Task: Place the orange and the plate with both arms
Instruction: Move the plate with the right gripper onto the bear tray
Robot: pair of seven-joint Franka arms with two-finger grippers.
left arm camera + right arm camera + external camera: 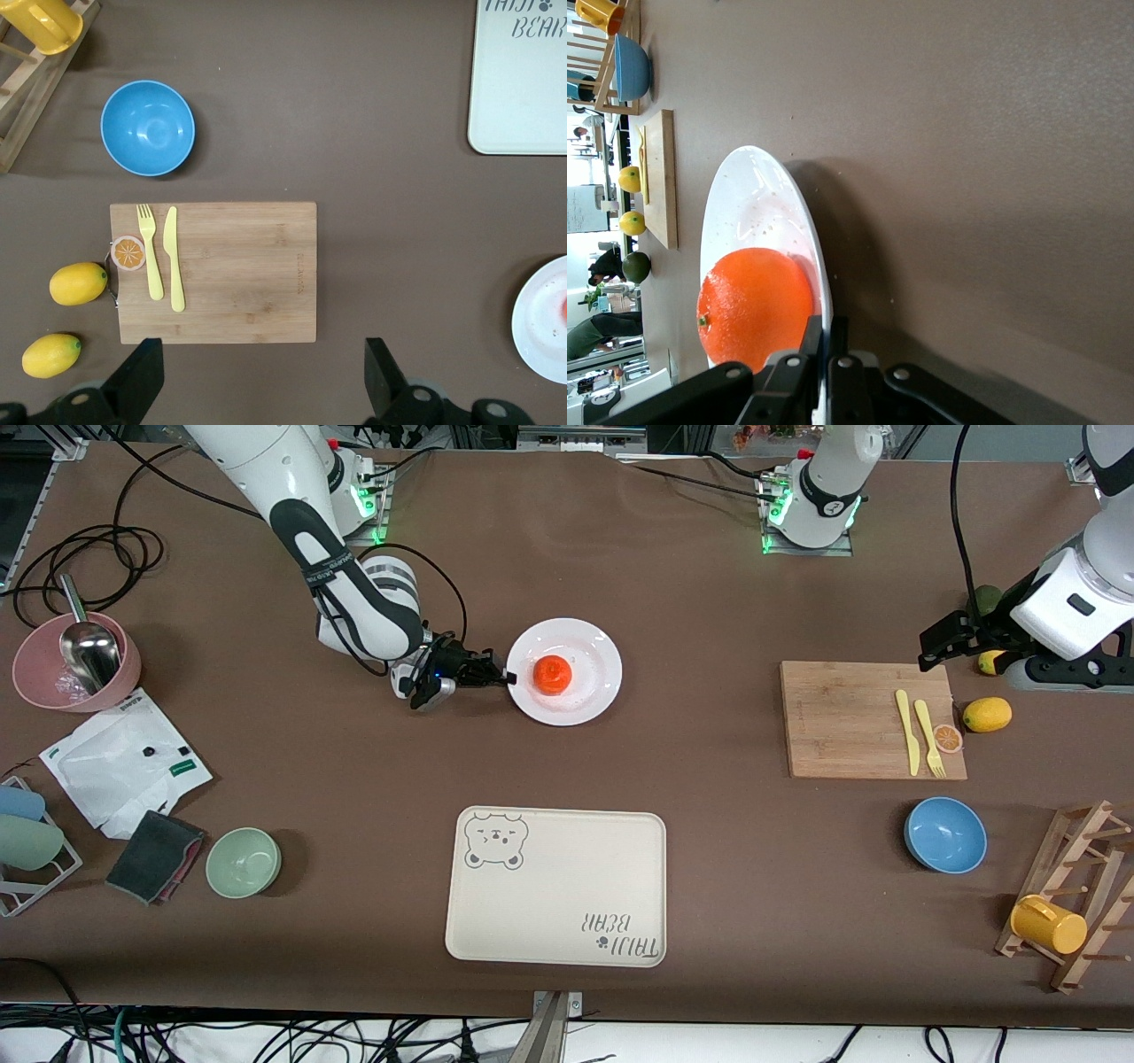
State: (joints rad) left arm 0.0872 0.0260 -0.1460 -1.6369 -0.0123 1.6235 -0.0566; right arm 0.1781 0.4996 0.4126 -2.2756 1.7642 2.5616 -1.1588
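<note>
The white plate point(586, 646) lies on the brown table, farther from the front camera than the beige tray. The orange point(552, 674) rests on the plate, near the middle. My right gripper point(509, 679) is shut on the plate's rim, one finger above it and one below. In the right wrist view the rim of the plate point(757, 204) runs between the fingers of the right gripper point(826, 332), with the orange point(755, 305) just beside them. My left gripper point(928, 655) hangs open and empty over the table by the cutting board; it is also the left gripper point(263, 372) of the left wrist view.
A beige bear tray point(558, 886) lies near the front edge. A cutting board point(850, 717) with yellow fork and knife, lemons point(987, 714), a blue bowl point(945, 834) and a wooden rack point(1076, 908) fill the left arm's end. A green bowl point(243, 861), pink bowl point(75, 660) and bags sit at the right arm's end.
</note>
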